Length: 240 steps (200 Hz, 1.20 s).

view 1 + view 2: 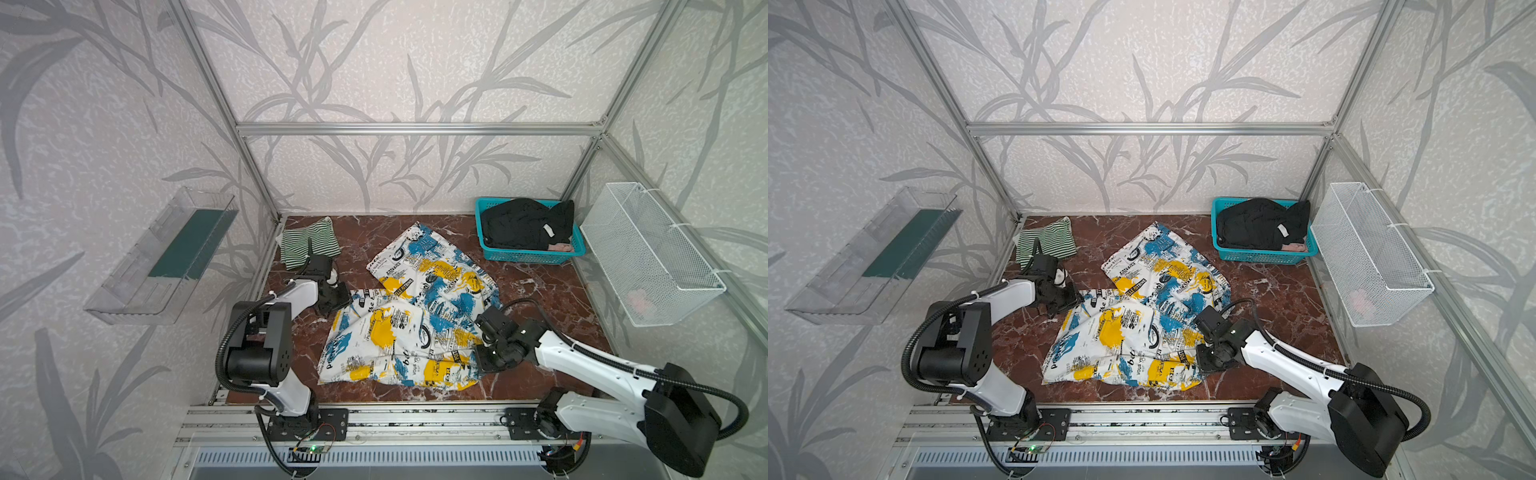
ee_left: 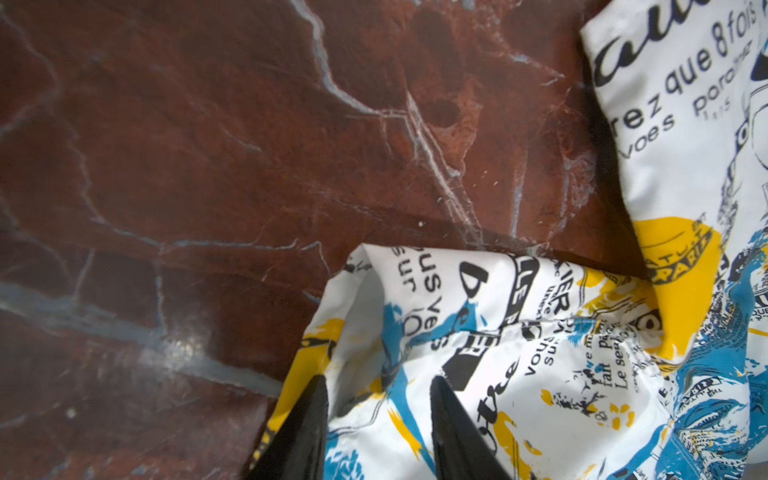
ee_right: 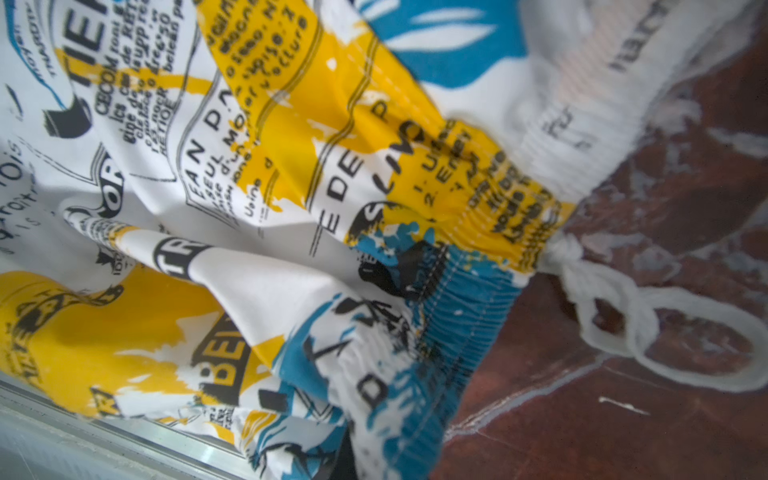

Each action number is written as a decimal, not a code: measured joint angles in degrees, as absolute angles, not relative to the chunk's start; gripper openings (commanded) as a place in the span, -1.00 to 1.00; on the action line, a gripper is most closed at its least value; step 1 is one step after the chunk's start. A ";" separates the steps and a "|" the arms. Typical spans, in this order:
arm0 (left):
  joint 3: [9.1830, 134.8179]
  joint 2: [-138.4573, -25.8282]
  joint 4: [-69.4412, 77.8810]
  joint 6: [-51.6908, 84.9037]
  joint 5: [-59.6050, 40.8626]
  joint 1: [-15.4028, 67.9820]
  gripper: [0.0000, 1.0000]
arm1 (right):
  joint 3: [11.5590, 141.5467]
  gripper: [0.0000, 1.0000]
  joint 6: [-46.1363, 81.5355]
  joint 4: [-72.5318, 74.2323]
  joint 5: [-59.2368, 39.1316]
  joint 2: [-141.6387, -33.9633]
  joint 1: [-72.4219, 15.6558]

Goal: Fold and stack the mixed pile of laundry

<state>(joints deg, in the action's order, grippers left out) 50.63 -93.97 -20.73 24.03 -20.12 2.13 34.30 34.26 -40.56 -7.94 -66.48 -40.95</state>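
Counting four garments: printed shorts spread mid-table, a striped piece in the far left corner, one black and one pink in the teal basket. Both arms reach low: left gripper with jaws apart over the shorts' corner, right gripper pinching their waistband edge.

Left gripper at the printed garment
Its black fingers stand apart, crumpled cloth showing between them; bare red-brown marbled tabletop lies beside.
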 measured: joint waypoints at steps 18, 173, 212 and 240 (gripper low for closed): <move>50.63 -94.39 -20.25 23.77 -21.12 2.55 -0.37 | 34.30 -0.94 34.26 -40.56 -7.94 -66.48 -40.93; 61.76 -94.85 -28.05 20.67 -13.28 2.83 -1.00 | 34.30 -0.95 34.22 -41.01 -7.92 -65.65 -40.53; 66.67 -97.80 -32.03 19.66 -10.79 2.94 -0.20 | 34.30 -0.95 34.20 -41.12 -7.94 -65.52 -40.53; 65.41 -96.20 -36.05 21.26 -9.93 2.94 0.26 | 34.09 -0.95 34.22 -41.19 -7.94 -65.19 -40.53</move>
